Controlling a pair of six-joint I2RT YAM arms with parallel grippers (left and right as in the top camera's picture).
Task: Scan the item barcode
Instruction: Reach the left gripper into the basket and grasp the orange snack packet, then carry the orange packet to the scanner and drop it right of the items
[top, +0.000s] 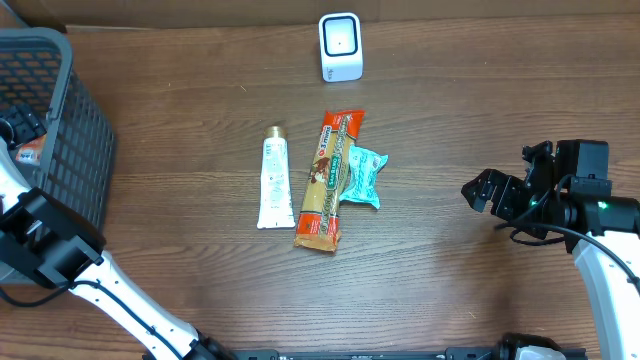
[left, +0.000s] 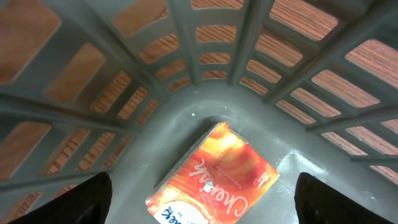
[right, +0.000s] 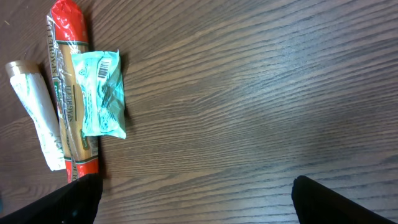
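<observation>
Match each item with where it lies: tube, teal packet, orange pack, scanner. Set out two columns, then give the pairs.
Items
1. tube
2. teal packet
3. orange pack
4. scanner

Places
A. in the basket
B. alone near the table's far edge
C. left of the spaghetti
D. against the spaghetti's right side

Pairs: 1-C, 2-D, 3-A, 4-B
</observation>
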